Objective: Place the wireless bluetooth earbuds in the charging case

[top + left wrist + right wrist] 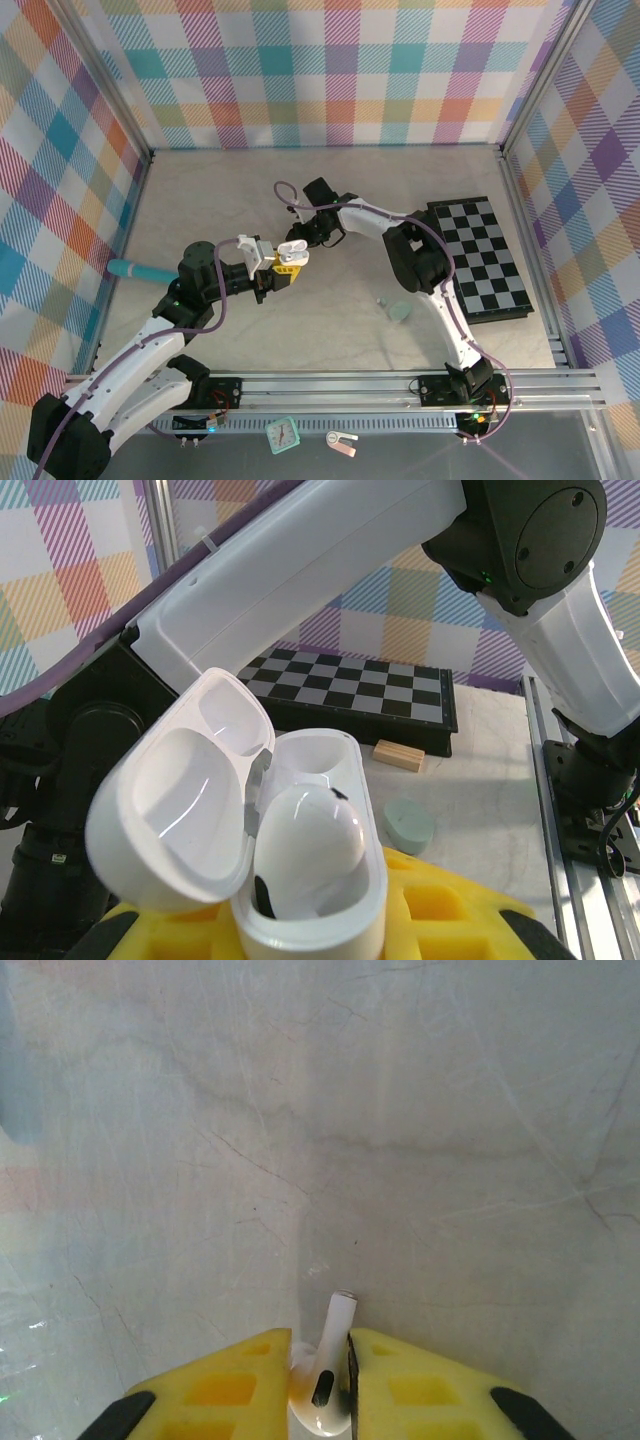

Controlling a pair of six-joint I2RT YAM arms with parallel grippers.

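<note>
My left gripper (310, 925) is shut on the white charging case (330, 755), gripping its lower body between yellow pads. The lid (180, 790) is swung open to the left. One white earbud (310, 845) sits in the near socket, and the far socket is empty. In the top view the case (291, 250) is held above mid-table. My right gripper (318, 233) is down at the tabletop, well below it. The right wrist view has that gripper (320, 1385) shut on a second white earbud (335, 1330), whose stem points out past the fingertips toward the grey tabletop.
A black-and-white checkerboard (480, 260) lies at the right. A pale green pebble-like case (399, 311) rests near the right arm, and a small wooden block (400, 755) sits by the board. A teal object (135, 268) lies at the left wall.
</note>
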